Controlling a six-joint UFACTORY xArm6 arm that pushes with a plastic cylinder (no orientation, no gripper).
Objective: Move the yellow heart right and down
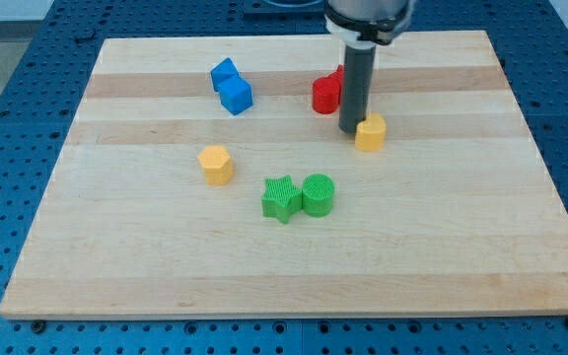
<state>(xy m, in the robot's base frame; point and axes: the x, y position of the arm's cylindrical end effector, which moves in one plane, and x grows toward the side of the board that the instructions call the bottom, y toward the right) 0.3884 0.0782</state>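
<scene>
Touching my tip [349, 130] on its right side: yellow heart [370, 132], tabletop [442, 247] upper right. No pincer fitted, only rod.

Blue block [231, 86], red block [325, 95], yellow hexagonal block [216, 165], green star [281, 198] touching green cylinder [319, 194], wooden board [166, 266]

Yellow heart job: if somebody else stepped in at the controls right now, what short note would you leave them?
My tip touches the yellow heart on its left side in the view, just below the red block.
The heart sits right of the board's centre, in the upper half.
Done: tip is in contact.
Left: push the heart right and down; that side looks open.
</scene>
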